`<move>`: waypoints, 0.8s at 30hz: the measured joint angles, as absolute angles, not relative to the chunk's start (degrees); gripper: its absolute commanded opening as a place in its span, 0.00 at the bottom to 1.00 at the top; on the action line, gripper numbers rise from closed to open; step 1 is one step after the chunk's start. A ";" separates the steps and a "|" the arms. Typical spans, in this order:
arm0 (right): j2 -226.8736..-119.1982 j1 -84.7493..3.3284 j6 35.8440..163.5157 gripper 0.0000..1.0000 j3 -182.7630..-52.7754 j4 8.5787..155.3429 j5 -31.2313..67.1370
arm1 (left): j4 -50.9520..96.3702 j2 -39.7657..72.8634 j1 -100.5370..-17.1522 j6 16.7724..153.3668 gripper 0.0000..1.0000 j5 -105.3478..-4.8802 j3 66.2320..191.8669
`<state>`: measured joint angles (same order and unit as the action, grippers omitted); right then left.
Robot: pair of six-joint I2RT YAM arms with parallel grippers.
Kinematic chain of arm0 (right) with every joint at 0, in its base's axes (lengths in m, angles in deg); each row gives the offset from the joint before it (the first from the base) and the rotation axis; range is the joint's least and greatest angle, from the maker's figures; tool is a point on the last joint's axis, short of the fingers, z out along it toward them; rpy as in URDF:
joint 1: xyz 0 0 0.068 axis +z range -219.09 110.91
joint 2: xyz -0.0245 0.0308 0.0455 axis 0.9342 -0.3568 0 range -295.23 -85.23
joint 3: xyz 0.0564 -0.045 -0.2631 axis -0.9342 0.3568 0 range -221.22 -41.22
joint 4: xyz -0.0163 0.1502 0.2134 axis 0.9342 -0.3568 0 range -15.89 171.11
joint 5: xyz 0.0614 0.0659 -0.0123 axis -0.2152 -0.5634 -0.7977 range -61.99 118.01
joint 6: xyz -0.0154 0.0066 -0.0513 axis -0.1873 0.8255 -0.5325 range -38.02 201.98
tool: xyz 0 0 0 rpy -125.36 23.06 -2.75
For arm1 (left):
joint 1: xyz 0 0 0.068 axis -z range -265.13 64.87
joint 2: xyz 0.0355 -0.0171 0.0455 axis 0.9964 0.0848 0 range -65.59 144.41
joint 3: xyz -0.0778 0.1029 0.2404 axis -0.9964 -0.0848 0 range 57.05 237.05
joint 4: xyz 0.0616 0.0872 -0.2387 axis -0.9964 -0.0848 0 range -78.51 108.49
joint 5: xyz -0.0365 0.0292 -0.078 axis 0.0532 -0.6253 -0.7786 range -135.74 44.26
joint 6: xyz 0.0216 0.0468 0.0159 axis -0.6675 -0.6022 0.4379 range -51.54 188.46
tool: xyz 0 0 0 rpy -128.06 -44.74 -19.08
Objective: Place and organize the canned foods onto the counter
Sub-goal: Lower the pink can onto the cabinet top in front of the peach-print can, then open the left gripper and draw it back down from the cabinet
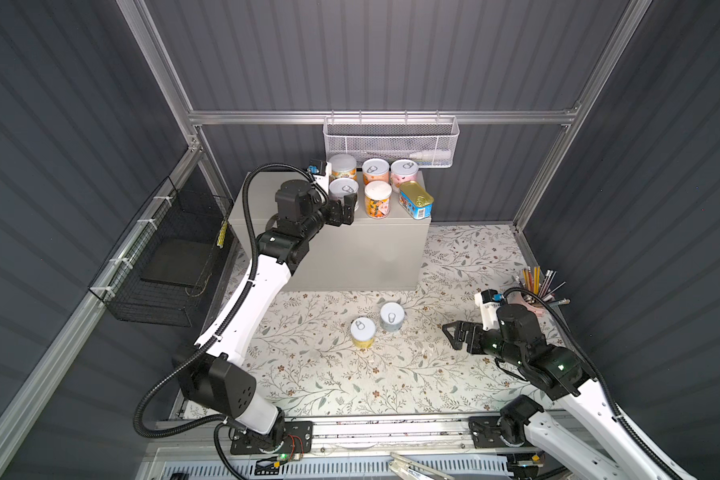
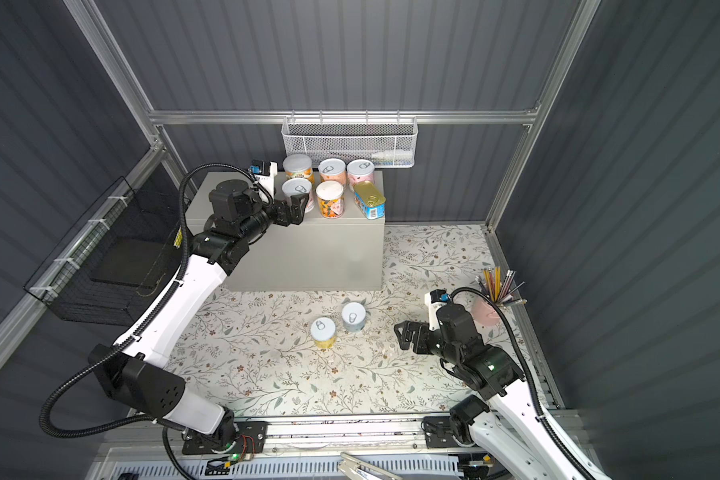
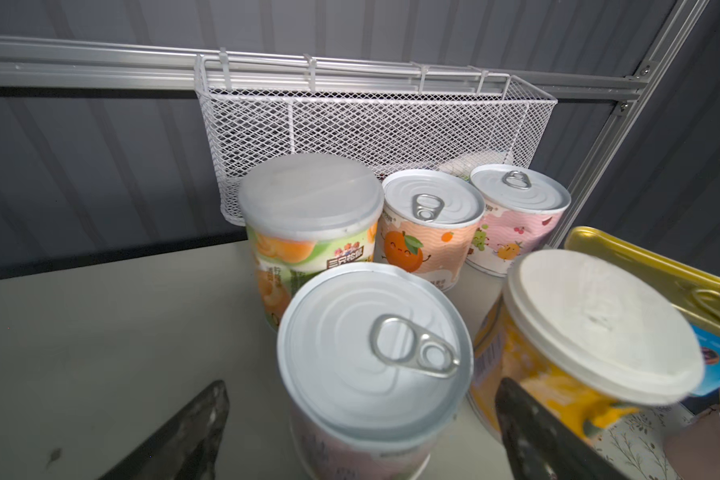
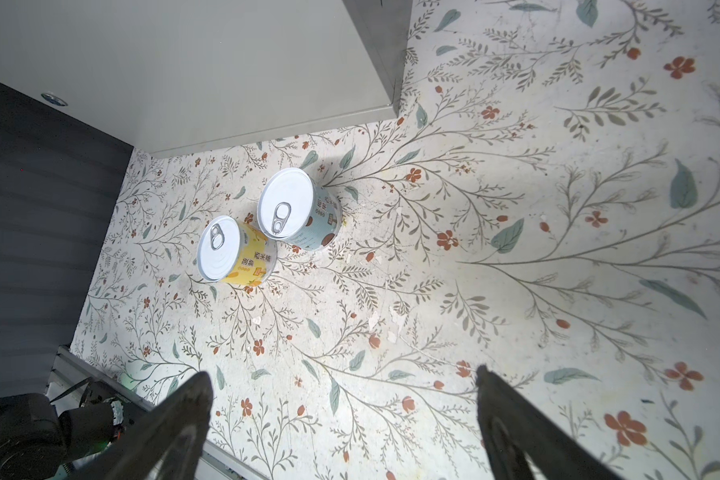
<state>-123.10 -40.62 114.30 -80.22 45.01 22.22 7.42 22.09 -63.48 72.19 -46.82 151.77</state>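
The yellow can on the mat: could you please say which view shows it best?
The right wrist view: the yellow can shows lid and label clearly. Both top views show it small; the left wrist view misses it.

Mesh basket (image 1: 350, 145) with perhaps a bottle (image 1: 431, 156), wire basket (image 1: 150, 299), pencil cup (image 2: 486, 313)

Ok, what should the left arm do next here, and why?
Probably back the left gripper away from the front-left can: its jaws stand open either side, the can stands upright on the counter, and the yellow can and blue can wait below.
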 measured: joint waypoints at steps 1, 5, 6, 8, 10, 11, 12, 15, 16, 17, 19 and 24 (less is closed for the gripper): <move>-123.54 -40.62 114.54 0.99 -80.22 45.21 22.22 | 7.44 21.41 -63.48 72.19 1.00 -46.76 151.42; -124.02 -40.62 115.21 0.99 -79.02 47.33 21.26 | 6.68 19.35 -63.48 72.23 1.00 -46.08 150.67; -123.85 -40.62 115.45 0.99 -78.34 47.92 20.93 | 6.28 19.07 -63.48 72.45 1.00 -45.69 150.67; -123.36 -40.62 115.94 0.99 -76.59 48.77 20.48 | 4.80 18.41 -63.48 72.95 1.00 -45.03 150.67; -123.01 -40.62 116.11 0.99 -75.24 48.97 20.30 | 3.00 17.65 -63.48 73.59 1.00 -44.18 150.67; -122.93 -40.62 116.13 0.99 -74.78 48.95 20.26 | 2.33 17.06 -63.48 73.85 1.00 -43.72 150.48; -122.93 -40.62 116.11 0.99 -74.58 48.95 20.26 | 1.63 16.47 -63.48 74.11 1.00 -43.42 150.28; -122.95 -40.62 116.02 0.99 -74.52 49.14 20.02 | -1.17 13.67 -63.48 74.40 1.00 -42.54 149.21; -122.95 -40.62 115.98 0.99 -74.52 49.34 19.84 | -2.02 12.58 -63.48 74.53 1.00 -42.28 148.79; -123.06 -40.62 115.83 0.99 -74.52 49.47 19.80 | -2.88 11.38 -63.48 74.55 1.00 -42.04 148.14; -123.45 -40.62 115.56 0.99 -74.52 49.63 19.62 | -4.47 9.26 -63.48 74.53 1.00 -41.43 146.72; -125.99 -40.62 115.10 0.99 -74.54 49.82 19.10 | -8.14 4.51 -63.48 74.53 1.00 -39.46 140.99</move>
<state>-125.99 -40.62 115.10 -74.54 49.82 19.10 -8.14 4.51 -63.48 74.53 -39.46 140.99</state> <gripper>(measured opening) 0.989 0.996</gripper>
